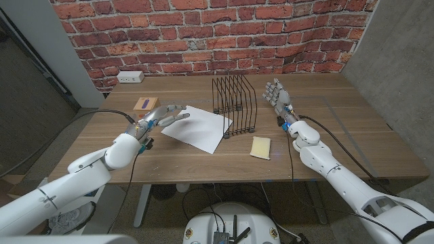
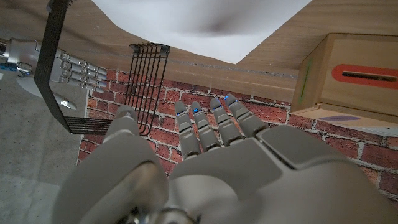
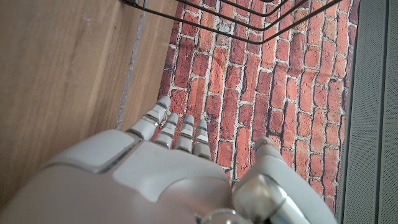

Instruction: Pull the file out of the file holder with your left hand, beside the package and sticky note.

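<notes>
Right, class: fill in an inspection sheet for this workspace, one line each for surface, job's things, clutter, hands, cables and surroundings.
Surface: wooden table, bare wood on the right.
Job's things: white file lies flat, out of the black wire file holder; package; yellow sticky note.
Clutter: power strip on the table.
Hands: left hand at the file's edge, holding nothing; right hand upright beside the holder, open.
Cables: black cables along both arms.
Surroundings: brick wall.

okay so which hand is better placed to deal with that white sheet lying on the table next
The left hand. Its fingers reach over the near edge of the white paper file, which lies flat left of the black wire file holder. The right hand stands open on the holder's far side, away from the sheet.
</notes>
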Controlling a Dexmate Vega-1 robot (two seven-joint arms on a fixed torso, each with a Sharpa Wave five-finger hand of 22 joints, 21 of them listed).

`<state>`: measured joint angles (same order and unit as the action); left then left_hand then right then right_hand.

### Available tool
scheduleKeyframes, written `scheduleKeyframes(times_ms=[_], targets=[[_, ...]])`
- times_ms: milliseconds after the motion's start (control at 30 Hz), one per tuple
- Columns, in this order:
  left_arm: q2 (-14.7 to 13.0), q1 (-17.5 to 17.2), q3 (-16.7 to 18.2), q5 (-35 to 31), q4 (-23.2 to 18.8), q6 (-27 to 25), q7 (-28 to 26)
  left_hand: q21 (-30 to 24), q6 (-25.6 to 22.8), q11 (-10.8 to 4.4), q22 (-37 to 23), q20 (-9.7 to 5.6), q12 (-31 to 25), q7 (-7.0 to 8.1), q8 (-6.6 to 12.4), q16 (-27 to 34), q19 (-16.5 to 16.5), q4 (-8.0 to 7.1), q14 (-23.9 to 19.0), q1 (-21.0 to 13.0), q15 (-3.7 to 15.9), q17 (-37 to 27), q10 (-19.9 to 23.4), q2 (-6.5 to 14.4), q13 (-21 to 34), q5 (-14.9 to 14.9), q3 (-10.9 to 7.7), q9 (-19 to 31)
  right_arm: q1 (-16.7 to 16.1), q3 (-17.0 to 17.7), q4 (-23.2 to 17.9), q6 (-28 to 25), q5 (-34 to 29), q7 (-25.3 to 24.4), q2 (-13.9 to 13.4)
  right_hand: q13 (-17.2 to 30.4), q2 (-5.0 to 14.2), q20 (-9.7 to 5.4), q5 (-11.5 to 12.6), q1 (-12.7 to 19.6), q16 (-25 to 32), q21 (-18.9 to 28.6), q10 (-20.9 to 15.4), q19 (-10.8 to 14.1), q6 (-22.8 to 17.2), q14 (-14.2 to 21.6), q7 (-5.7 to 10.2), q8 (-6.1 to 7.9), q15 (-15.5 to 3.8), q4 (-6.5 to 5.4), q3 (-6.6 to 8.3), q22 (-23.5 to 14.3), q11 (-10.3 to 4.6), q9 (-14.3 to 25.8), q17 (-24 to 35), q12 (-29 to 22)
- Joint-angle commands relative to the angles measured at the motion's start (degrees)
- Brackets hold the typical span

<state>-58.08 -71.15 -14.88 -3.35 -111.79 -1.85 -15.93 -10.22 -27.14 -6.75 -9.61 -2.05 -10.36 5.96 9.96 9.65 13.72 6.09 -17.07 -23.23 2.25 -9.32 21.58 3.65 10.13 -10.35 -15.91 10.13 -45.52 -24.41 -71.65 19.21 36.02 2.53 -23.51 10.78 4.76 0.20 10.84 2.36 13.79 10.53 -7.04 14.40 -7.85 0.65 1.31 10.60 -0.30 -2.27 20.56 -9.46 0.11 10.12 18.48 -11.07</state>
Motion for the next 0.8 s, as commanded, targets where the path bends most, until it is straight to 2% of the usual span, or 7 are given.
scheduleKeyframes(times_ms=[33,400,600,800], targets=[[6.46,3.54,-0.24,5.04,6.49,5.84,-0.42,-0.34,0.72,0.72,0.01,-8.97,-0.08,-0.45,0.0,0.1,0.0,0.2,0.59,-0.11,5.79,-0.2,-0.34,1.1,0.09,-0.06,-0.54,0.09,-0.32,-0.21,-0.79,0.73,-1.08,-0.5,-0.35,0.17,2.94,-0.03,0.37,0.07,-0.09,0.19,-0.06,-0.14,-0.04,-0.33,0.37,0.12,-0.18,-0.25,0.15,-0.23,-0.07,0.2,0.24,-0.05],[10.96,8.37,-3.17,7.67,12.93,10.21,0.88,-0.25,1.83,1.24,0.02,-9.93,-0.01,-0.91,-0.07,0.05,-0.29,0.64,1.25,0.21,5.66,-0.19,-1.35,1.64,0.07,-0.02,-1.0,0.06,-0.98,-0.23,-2.04,1.1,-2.33,-1.85,-0.92,0.15,2.88,-0.27,0.36,-0.04,-0.23,0.08,0.09,-0.56,0.09,-0.71,0.41,0.09,-0.19,-0.33,0.08,-0.22,-0.04,0.17,0.26,-0.01],[13.71,10.85,-4.21,10.14,17.46,13.48,1.53,-0.11,3.29,1.54,0.02,-9.94,0.03,-1.06,-0.23,0.01,-0.86,0.89,2.08,0.65,5.29,-0.21,-2.2,1.93,0.06,0.01,-1.26,0.03,-0.82,-0.45,-1.82,1.26,-3.24,-2.28,-1.16,0.14,2.84,-0.33,0.36,-0.1,-0.27,0.09,0.08,-0.63,0.15,-0.82,0.3,0.08,-0.3,-0.37,0.04,-0.21,-0.02,0.16,0.26,-0.03],[15.8,12.85,-5.07,11.34,20.08,14.31,1.21,-0.13,3.82,1.79,0.02,-9.85,0.07,-1.09,-0.19,0.03,-0.97,1.0,2.41,0.85,5.12,-0.22,-2.75,2.22,0.05,0.0,-1.47,0.02,-0.85,-0.21,-1.51,1.61,-3.18,-2.4,-1.17,0.13,2.78,-0.34,0.36,-0.09,-0.25,0.12,0.07,-0.61,0.19,-0.74,0.24,0.08,-0.17,-0.35,0.02,-0.21,0.01,0.15,0.24,-0.04]])
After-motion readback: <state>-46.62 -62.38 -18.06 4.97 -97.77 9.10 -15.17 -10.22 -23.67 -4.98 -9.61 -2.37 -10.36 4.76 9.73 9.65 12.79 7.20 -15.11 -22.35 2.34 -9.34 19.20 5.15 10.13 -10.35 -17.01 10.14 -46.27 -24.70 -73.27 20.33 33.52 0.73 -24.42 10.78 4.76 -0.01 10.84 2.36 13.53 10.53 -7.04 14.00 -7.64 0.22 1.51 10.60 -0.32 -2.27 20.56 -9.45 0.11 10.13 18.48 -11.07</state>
